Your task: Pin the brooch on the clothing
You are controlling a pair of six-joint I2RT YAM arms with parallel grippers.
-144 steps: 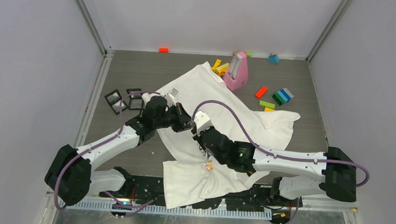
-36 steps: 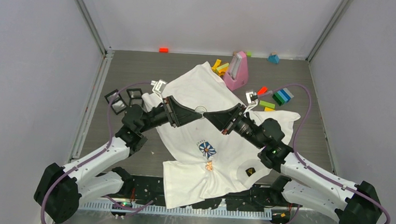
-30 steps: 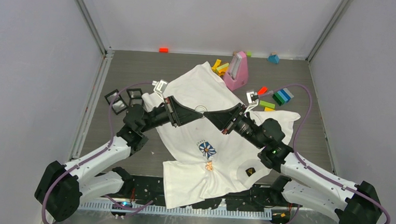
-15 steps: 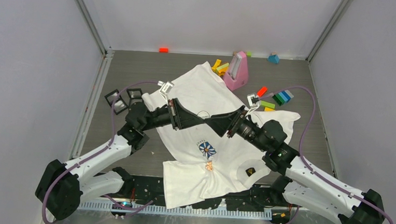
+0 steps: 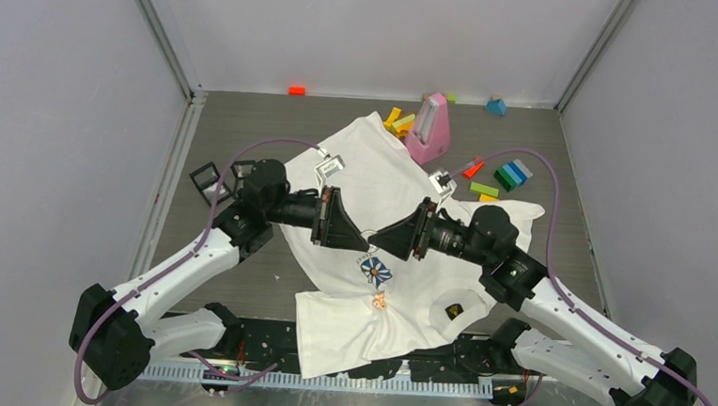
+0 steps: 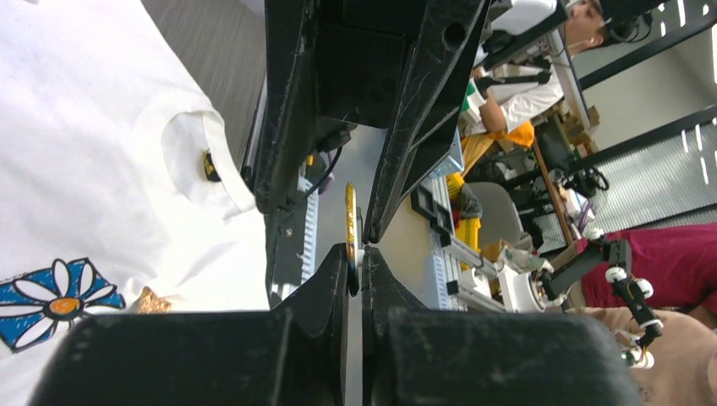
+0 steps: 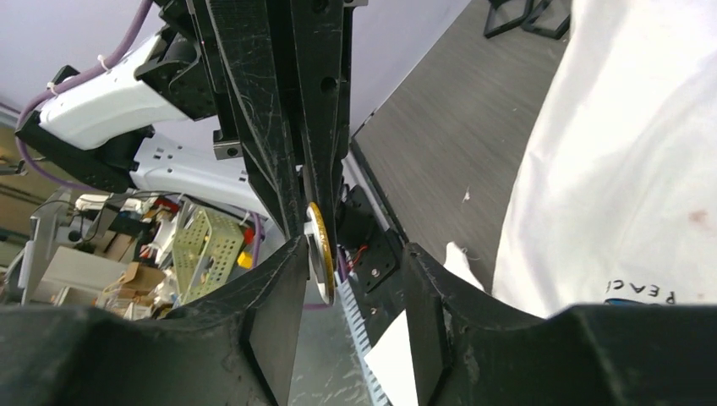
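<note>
The white T-shirt lies spread on the table, with its daisy print and black neck label showing. My two grippers meet tip to tip just above the print. My left gripper is shut on the brooch, a thin gold-rimmed disc seen edge on. My right gripper is open, its jaws either side of the left gripper's tips. In the right wrist view the brooch sits close against the inner face of one of my own fingers. The other finger stands well apart.
A small orange-gold scrap lies on the shirt below the print. A pink object and coloured blocks sit at the back right. Black square frames lie at the left, and an orange block by the back wall.
Both grippers have swung together toward the near side and now meet just above the daisy print. The left stays shut on the brooch.
</note>
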